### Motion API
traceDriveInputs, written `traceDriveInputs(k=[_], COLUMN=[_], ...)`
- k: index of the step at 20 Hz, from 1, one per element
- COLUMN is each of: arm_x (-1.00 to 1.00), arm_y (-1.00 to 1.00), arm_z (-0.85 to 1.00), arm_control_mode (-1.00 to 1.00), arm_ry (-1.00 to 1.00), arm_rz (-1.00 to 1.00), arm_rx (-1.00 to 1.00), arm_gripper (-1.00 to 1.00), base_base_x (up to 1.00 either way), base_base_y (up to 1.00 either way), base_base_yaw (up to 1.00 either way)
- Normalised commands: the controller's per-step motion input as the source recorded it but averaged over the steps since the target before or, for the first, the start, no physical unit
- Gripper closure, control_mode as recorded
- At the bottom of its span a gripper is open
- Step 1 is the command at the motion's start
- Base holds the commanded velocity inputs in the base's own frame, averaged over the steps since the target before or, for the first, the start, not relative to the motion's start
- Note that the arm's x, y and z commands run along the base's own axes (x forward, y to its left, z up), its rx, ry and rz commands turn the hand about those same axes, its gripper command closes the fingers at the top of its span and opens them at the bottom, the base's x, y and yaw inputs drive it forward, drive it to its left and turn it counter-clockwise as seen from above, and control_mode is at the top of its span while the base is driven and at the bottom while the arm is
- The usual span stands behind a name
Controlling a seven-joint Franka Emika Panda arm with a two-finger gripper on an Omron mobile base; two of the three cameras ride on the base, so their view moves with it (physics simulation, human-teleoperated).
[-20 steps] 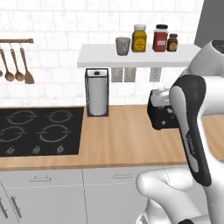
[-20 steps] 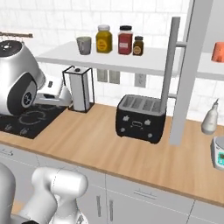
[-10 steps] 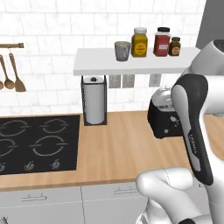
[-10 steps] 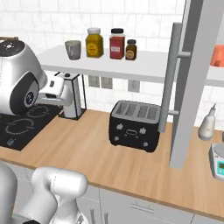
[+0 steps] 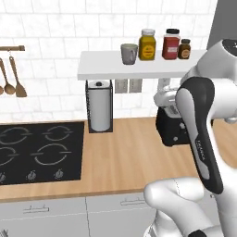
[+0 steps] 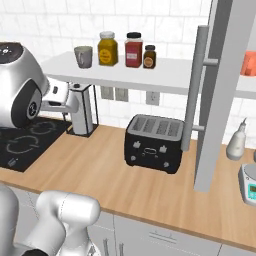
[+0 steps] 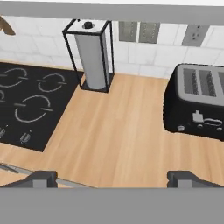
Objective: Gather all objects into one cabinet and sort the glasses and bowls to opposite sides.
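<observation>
Left base view: grey cup (image 5: 129, 53) sits on the white shelf (image 5: 139, 70) at the left end of a row, just beside the yellow jar (image 5: 147, 45), then the red jar (image 5: 171, 44) and a small brown jar (image 5: 184, 49); it's one of the cups to collect, so it's parked outside the cabinet for now. Arm is folded up in front of the toaster (image 5: 170, 127), carried high, probably a travel pose to keep clear of the worktop (image 5: 120, 157). Paper towel holder (image 5: 99, 106) stands under the shelf, hob (image 5: 39, 152) at left. Right base view: same cup (image 6: 83, 56) at the shelf's left end, well apart from the open cabinet door (image 6: 222, 90) at right; something orange (image 6: 248, 64) at the right edge past the door, likely the orange cup, can't confirm. Toaster (image 6: 152, 141) sits mid-worktop, bottle (image 6: 236, 141) and scale (image 6: 249, 182) at far right. Hand view: jaws wide open and empty, gripper (image 7: 113, 178) looking down on bare worktop (image 7: 122, 144) between the towel holder (image 7: 92, 57) and the toaster (image 7: 199, 103), touching nothing. My read: no grasp begun; the grey cup is the nearest target, and it needs a reach up over the shelf edge.
</observation>
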Motion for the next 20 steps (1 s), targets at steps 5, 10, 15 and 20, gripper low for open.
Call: traceDriveInputs(k=[5, 10, 15, 20], arm_x=[0.43, 0.58, 0.68, 0.62], arm_y=[0.17, 0.01, 0.02, 0.1], arm_z=[0.55, 0.42, 0.06, 0.0], arm_control_mode=[-1.0, -1.0, -1.0, -1.0], arm_ry=[0.01, 0.03, 0.0, 0.01], arm_rz=[0.01, 0.01, 0.01, 0.0], arm_rx=[0.0, 0.0, 0.0, 0.0], arm_gripper=[-1.0, -1.0, -1.0, -1.0], base_base_x=[0.0, 0.0, 0.0, 0.0], base_base_y=[0.0, 0.0, 0.0, 0.0], base_base_yaw=[0.0, 0.0, 0.0, 0.0])
